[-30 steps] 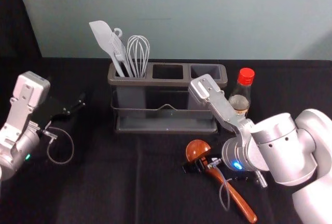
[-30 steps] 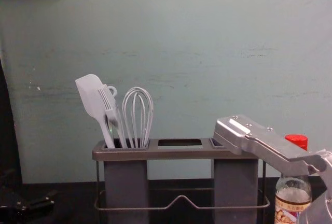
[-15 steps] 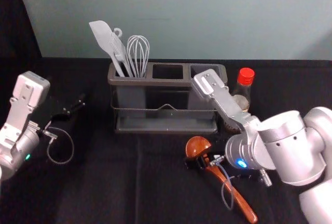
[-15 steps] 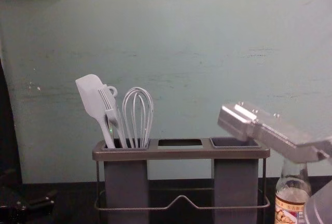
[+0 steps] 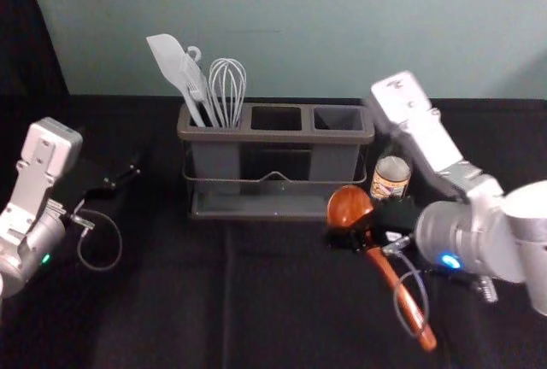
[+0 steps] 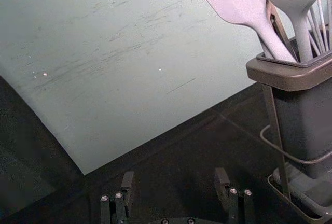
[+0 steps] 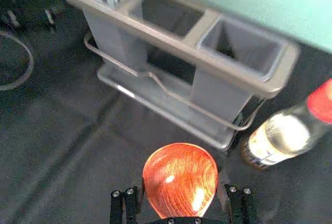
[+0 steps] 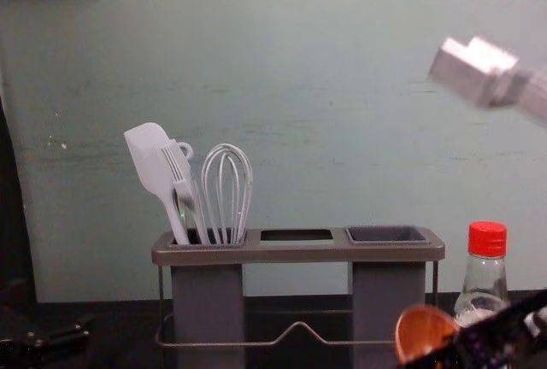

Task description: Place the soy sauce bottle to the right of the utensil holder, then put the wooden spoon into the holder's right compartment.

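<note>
In the head view, my right gripper (image 5: 369, 237) is shut on the wooden spoon (image 5: 403, 294), just below its bowl. The spoon slants, bowl toward the holder, and hangs in front of the soy sauce bottle (image 5: 391, 178). Between the fingertips of my right gripper (image 7: 180, 195) in the right wrist view lies the spoon bowl (image 7: 180, 178). Upright and capped in red, the bottle (image 8: 485, 277) stands right of the utensil holder (image 8: 299, 253). The holder's right compartment (image 8: 386, 234) holds nothing visible. My left gripper (image 5: 126, 176) is parked at the left, open in its wrist view (image 6: 174, 185).
A spatula (image 5: 173, 60), a fork-like utensil and a whisk (image 5: 228, 87) stand in the holder's left compartment. A wall (image 8: 299, 87) rises behind the black-covered table (image 5: 171, 301). A looped cable (image 5: 120, 241) hangs from the left arm.
My right gripper has risen, carrying the spoon; its bowl now shows in the chest view. The bottle and left arm have stayed put.
</note>
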